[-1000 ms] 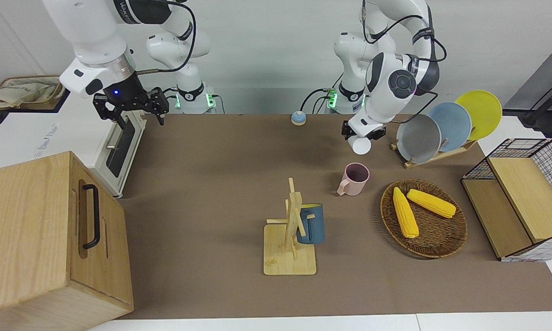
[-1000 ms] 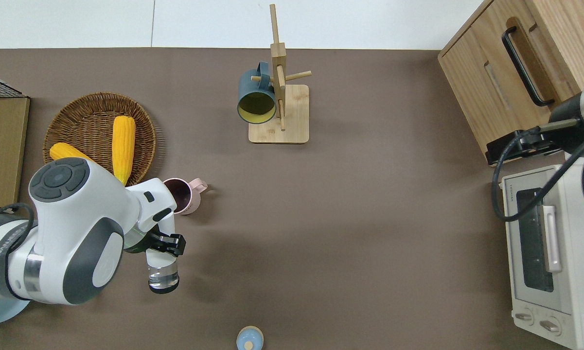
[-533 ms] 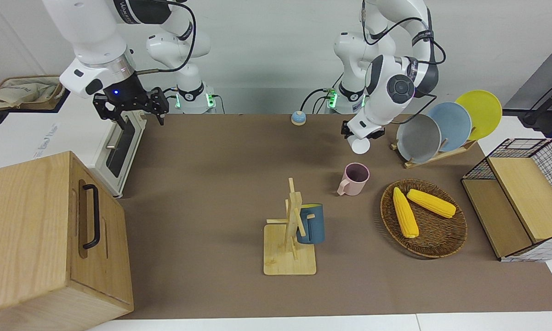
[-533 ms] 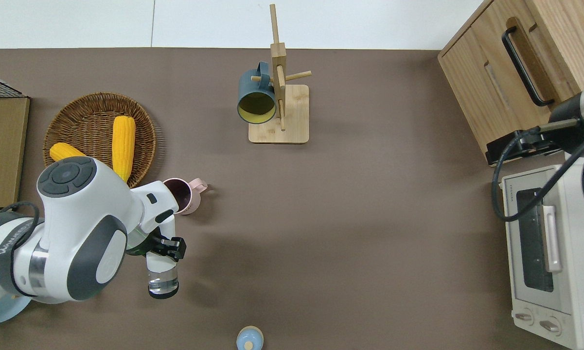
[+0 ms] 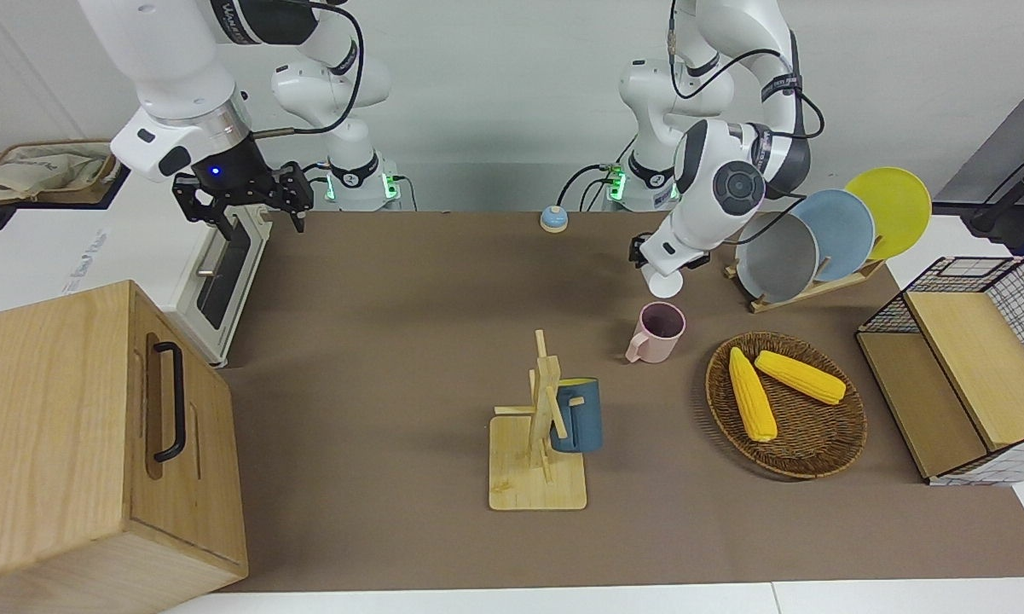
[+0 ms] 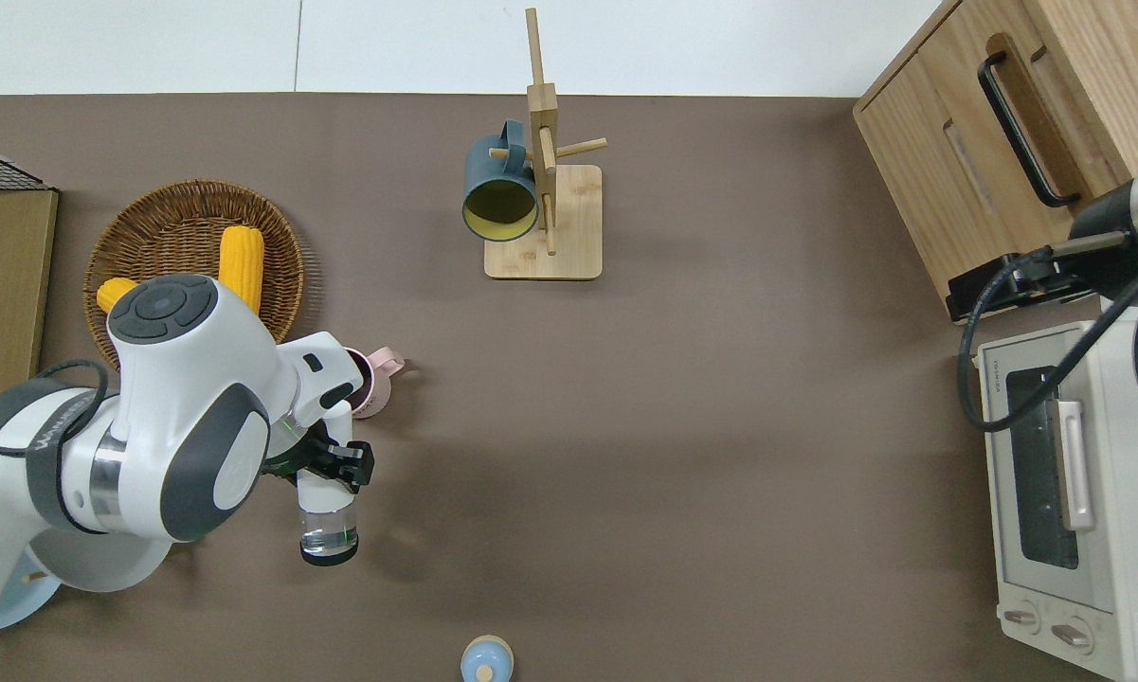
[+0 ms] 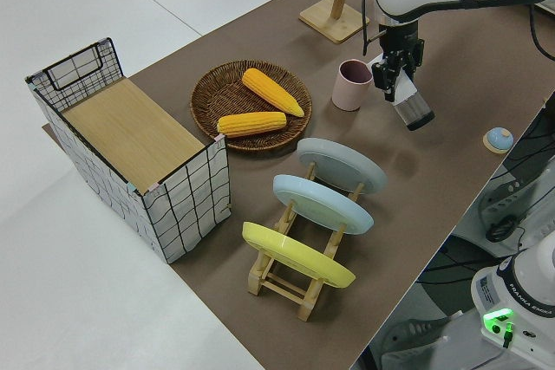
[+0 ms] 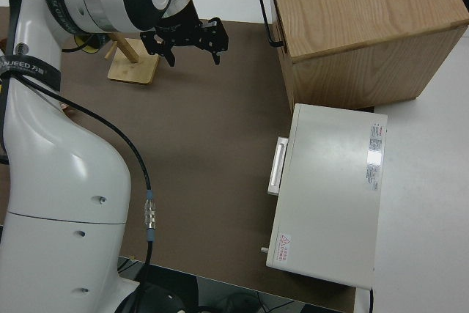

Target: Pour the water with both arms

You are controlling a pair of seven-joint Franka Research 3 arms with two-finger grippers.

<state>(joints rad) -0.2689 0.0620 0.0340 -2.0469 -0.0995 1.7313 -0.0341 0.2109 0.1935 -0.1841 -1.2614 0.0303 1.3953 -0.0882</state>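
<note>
Closer to the pink mug (image 6: 371, 382) now, left pincer (image 6: 327, 466) grips a tilted bottle (image 6: 328, 523); right parked.

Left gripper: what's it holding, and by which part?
The left gripper holds a white-and-clear bottle tilted, gripped around its white part. The right gripper holds nothing.

Reading the overhead view as a clock, I see a wooden mug stand (image 6: 559, 237) at twelve with a blue mug (image 6: 498, 194) hung on it. A wicker basket (image 6: 152, 213) holding two corn cobs (image 6: 241, 265) sits at ten, a wooden cabinet (image 6: 957, 161) at two, a toaster oven (image 6: 1071, 493) at four, and a small blue bell (image 6: 486, 658) at six.
</note>
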